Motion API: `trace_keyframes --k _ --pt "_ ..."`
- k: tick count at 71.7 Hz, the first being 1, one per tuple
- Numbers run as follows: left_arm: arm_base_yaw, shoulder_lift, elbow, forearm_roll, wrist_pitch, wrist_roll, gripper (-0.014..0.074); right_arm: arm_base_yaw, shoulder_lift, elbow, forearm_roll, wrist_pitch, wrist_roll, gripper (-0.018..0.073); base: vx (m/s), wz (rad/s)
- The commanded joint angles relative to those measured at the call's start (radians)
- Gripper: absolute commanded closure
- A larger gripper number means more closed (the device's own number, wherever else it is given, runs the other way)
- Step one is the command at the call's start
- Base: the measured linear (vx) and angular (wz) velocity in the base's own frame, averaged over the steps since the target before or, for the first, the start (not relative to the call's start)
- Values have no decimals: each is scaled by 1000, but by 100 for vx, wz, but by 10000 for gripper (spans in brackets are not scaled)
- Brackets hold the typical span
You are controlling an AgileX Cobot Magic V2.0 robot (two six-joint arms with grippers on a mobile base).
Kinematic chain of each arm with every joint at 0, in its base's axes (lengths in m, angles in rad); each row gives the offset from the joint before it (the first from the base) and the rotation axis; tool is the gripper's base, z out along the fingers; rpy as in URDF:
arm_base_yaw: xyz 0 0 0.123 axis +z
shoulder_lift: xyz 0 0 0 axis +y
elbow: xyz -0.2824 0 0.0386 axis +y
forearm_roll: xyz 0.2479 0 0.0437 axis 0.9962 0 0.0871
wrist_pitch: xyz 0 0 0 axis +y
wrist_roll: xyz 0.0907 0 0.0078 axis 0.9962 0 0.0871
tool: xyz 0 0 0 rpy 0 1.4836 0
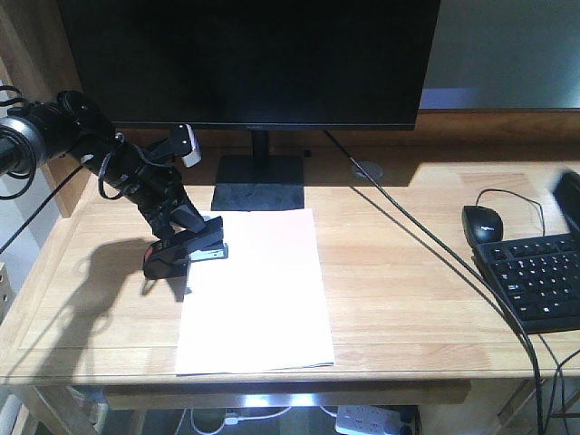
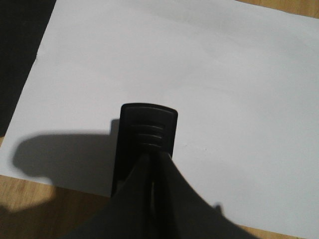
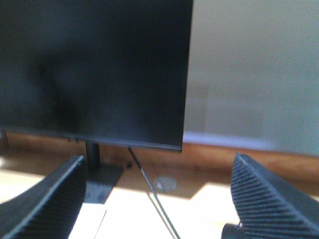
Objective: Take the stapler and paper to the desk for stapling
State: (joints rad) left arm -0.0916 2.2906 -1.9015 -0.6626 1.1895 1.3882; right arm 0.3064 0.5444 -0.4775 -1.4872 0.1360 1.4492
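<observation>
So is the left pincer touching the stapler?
Touching. The left wrist view shows the left pincer closed on the stapler, above the paper.

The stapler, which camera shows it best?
The front camera. There the whole stapler shows side-on, held by the left gripper at the paper's left edge. The left wrist camera shows only its black nose over the paper, from behind. The right wrist camera shows none of it.

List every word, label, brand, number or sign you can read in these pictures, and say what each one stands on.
None can be read.
The keyboard keys carry marks too small to make out.
The monitor screen is dark; no brand shows.
The paper is blank, and the stapler in the left claw shows no print.
</observation>
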Motion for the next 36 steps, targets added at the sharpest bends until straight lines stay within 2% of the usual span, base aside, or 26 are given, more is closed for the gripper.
trace_keyframes --k 1,20,36 --pt "4 -65 -26 -55 8 -7 603 -7 -110 56 -21 2 -11 26 0 0" --pt "4 -65 -26 -55 8 -7 603 -7 -308 241 -22 -1 -12 64 0 0" --pt "4 -65 -26 -55 8 -7 603 -7 -340 265 -22 -1 -12 74 0 0"
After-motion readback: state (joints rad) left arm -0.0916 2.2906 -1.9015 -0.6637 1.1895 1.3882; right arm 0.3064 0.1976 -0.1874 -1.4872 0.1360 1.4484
